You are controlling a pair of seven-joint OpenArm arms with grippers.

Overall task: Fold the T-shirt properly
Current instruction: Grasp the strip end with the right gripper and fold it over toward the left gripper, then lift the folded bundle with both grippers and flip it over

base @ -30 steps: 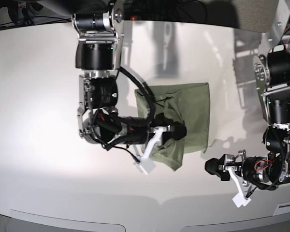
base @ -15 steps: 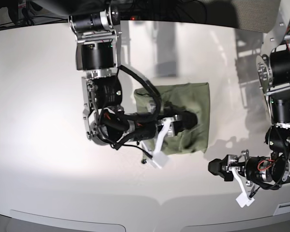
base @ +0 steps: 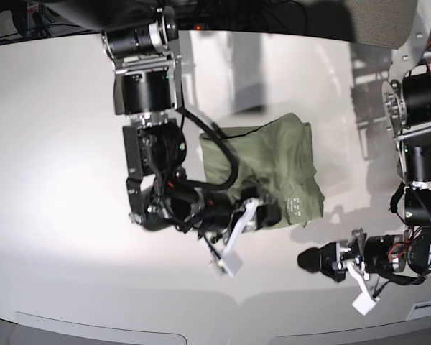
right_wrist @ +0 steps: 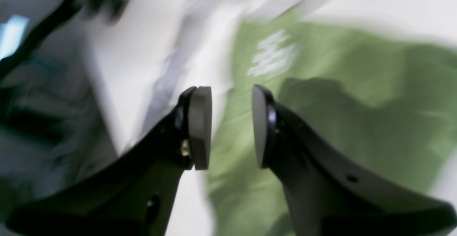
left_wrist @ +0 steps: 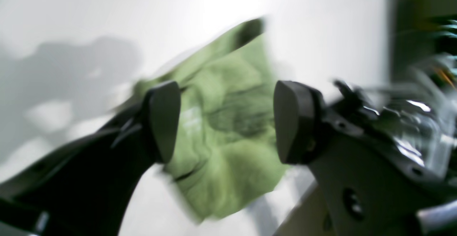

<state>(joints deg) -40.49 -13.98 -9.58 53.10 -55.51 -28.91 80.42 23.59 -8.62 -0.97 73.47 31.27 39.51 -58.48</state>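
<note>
On the white table (base: pixel 65 144), the T-shirt (base: pixel 273 169) is lying as a folded, wrinkled green bundle near the middle, its small white label facing up at one corner. My right gripper (right_wrist: pixel 228 127) is hanging over the shirt's edge with its pads parted by a narrow gap and nothing between them. My left gripper (left_wrist: pixel 226 121) is sitting off to the side over bare table, jaws spread wide and empty, pointing toward the cloth.
</note>
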